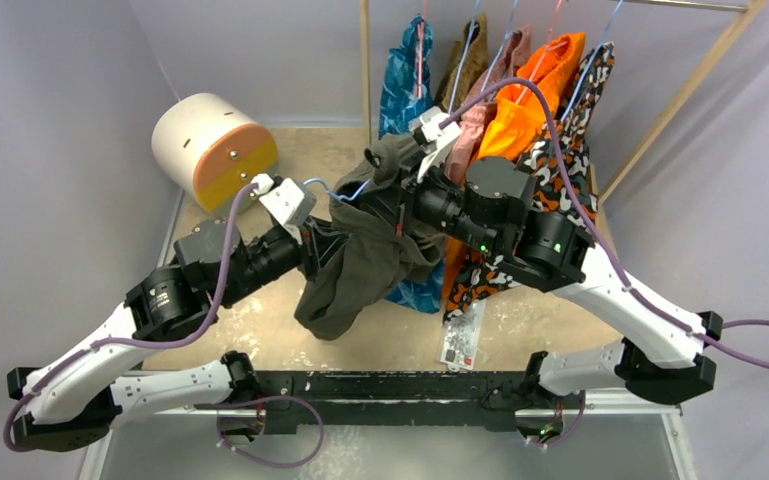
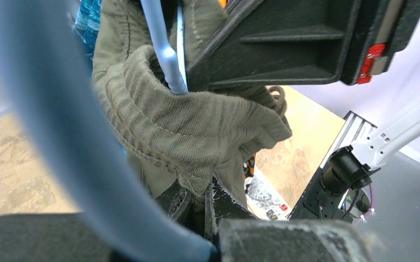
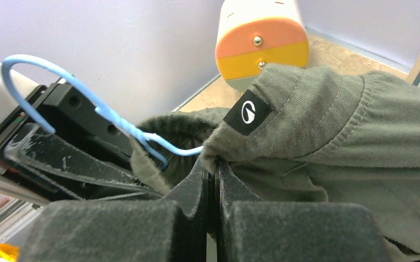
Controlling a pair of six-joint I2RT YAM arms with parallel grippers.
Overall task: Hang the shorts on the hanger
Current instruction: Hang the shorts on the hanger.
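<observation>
Item: shorts (image 1: 365, 255), olive green, black label with white emblem at the waistband. Raised clear of the worktop (image 1: 260, 330), hanging in a bunch just right of the white-and-orange drum (image 1: 215, 145) and nearer the arm bases than it.

Item: hanger (image 3: 87, 103), light-blue wire. Between drum and shorts, hook toward the drum side, one wire running into the waist opening.

Left pincer (image 1: 318, 228): drawn in on the hanger wire, beside the drum.

Right pincer (image 3: 213, 177): clamped narrow on the waistband fold, on the shorts' far side from the drum.
</observation>
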